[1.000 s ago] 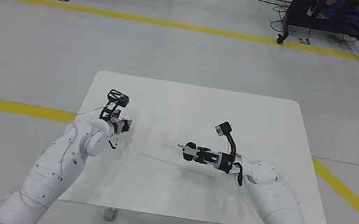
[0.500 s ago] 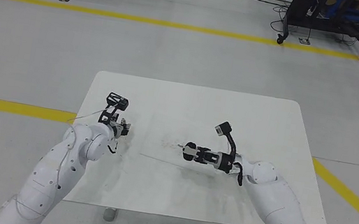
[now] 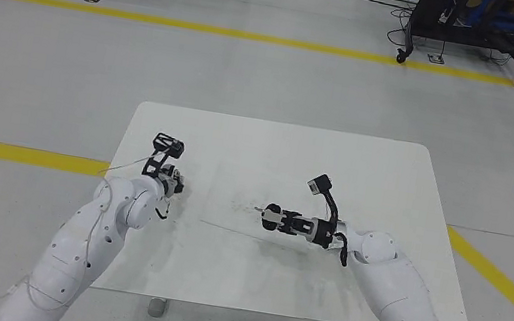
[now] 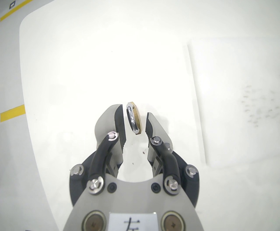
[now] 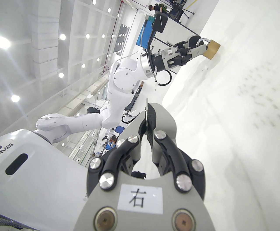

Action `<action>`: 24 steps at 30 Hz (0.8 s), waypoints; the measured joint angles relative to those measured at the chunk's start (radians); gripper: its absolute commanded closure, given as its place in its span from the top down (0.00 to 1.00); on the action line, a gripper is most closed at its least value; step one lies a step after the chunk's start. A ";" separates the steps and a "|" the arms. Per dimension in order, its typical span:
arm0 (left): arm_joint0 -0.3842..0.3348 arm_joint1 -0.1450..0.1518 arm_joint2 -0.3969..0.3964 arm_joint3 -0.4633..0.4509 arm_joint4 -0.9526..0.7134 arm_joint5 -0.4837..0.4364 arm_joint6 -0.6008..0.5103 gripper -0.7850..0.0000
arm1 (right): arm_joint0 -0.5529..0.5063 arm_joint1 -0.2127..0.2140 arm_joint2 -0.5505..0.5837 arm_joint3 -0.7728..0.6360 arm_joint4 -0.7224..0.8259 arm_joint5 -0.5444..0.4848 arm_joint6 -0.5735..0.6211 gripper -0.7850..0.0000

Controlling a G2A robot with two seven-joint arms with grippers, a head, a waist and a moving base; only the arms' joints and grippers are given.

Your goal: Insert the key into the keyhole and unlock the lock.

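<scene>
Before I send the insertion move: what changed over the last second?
The left end effector eased slightly back toward the robot, and its arm shifted with it. It is open around the lock, with gaps on both sides. No grasp or release is visible. The right end effector, shut on the key, stayed put above the table.

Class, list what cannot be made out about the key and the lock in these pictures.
Keyhole: the lock shows edge-on in the left wrist view, and far off and small in the right wrist view.
Key teeth: the key is edge-on, mostly hidden between the right gripper's fingers, right wrist view.
Top view: lock too small, by the left gripper.
</scene>
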 measured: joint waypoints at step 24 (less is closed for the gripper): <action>0.041 -0.001 -0.098 -0.004 -0.138 -0.088 0.039 0.00 | 0.000 0.000 0.000 0.000 0.000 0.000 0.000 0.00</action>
